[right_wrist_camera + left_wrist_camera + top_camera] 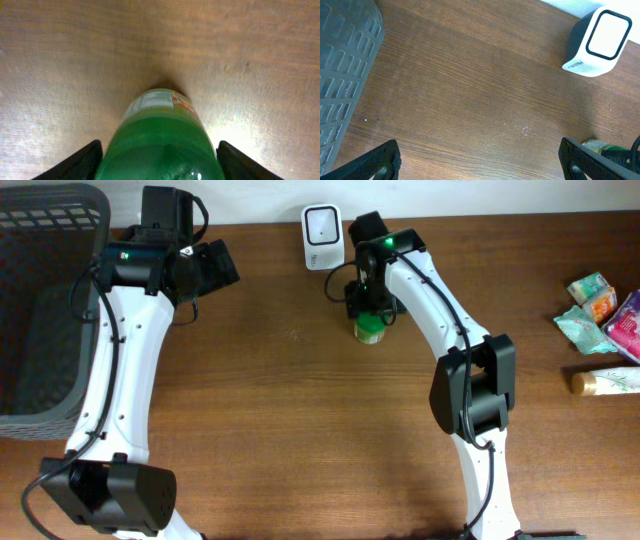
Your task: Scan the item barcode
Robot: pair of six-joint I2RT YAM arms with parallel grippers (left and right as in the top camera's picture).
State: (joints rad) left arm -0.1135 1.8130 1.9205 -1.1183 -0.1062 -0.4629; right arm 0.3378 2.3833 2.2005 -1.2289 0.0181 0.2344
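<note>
On the brown wooden table point(280, 390), just in front of the white box-shaped barcode scanner point(323, 224), a green plastic bottle point(369, 331) stands upright. The right gripper point(370, 305) is over it, one finger on each side; can't tell if it's actually squeezing. The left gripper point(213, 266) is near the dark grey plastic basket point(50, 300), fingers spread wide, holding nothing

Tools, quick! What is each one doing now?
Left tool: open, empty.
Right tool: around the bottle; grip cannot be told.
</note>
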